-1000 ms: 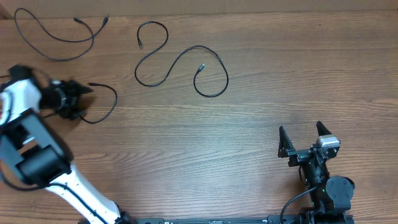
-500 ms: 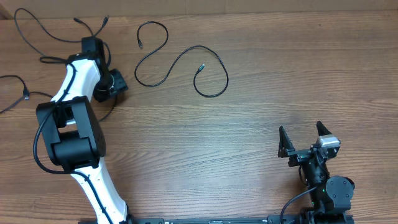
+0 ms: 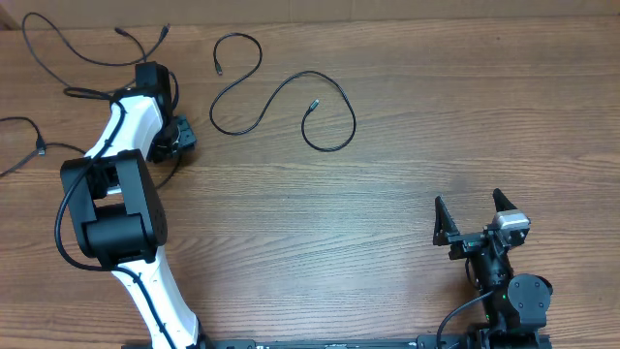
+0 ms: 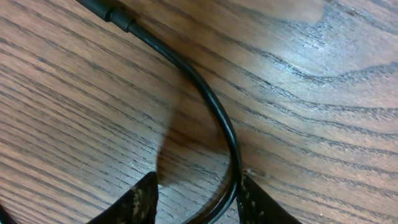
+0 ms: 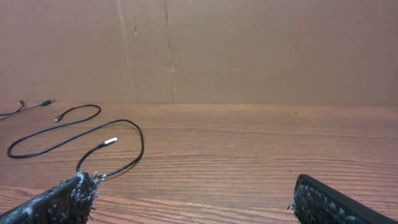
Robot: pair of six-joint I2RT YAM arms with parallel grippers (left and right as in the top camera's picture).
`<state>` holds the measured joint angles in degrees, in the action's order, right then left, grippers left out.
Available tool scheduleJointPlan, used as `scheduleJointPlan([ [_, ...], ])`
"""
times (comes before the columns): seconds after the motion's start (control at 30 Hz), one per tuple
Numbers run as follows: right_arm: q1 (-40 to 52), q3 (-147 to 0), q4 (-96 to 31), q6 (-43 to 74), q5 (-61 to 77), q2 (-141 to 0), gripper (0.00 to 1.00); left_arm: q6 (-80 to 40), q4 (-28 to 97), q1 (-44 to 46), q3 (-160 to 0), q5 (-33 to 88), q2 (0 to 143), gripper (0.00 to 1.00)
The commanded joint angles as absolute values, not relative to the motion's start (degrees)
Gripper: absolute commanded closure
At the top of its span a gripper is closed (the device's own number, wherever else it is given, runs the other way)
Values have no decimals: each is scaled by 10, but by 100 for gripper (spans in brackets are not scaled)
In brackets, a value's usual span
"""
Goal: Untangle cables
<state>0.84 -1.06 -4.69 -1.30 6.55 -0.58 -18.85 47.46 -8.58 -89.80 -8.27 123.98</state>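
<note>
I see my left hand (image 4: 196, 199), fingers apart, straddling a cable (image 4: 219, 115) at upper left; right hand (image 3: 475, 218) stands apart, lower right.

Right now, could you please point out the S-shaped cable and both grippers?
S-shaped cable (image 3: 274, 94): overhead, mid-length curve.
left gripper (image 4: 196, 202): left wrist, between fingertips.
right gripper (image 3: 468, 198): overhead, between fingertips.

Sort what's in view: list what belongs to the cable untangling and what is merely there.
Belongs to the job:
S-curved cable
top-left cable
cable at the left edge
left hand, open
cable between its fingers
right hand, open, far from the cables

Merely there:
table
cardboard wall
</note>
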Motion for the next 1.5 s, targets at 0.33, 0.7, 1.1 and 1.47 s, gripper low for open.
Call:
scheduleJointPlan([
  [0.33, 8, -5, -44, -18, 60, -2, 0, -214, 504, -121, -944, -40, 1244, 96],
  [0.7, 8, -5, -44, -18, 60, -2, 0, -273, 571, -204, -1111, 45, 1244, 96],
  [1.1, 8, -5, -44, -18, 60, -2, 0, -373, 581, -273, -1114, 45, 1244, 83],
  [1.47, 8, -5, -44, -18, 60, -2, 0, -283, 610, -276, -1114, -71, 1244, 31],
])
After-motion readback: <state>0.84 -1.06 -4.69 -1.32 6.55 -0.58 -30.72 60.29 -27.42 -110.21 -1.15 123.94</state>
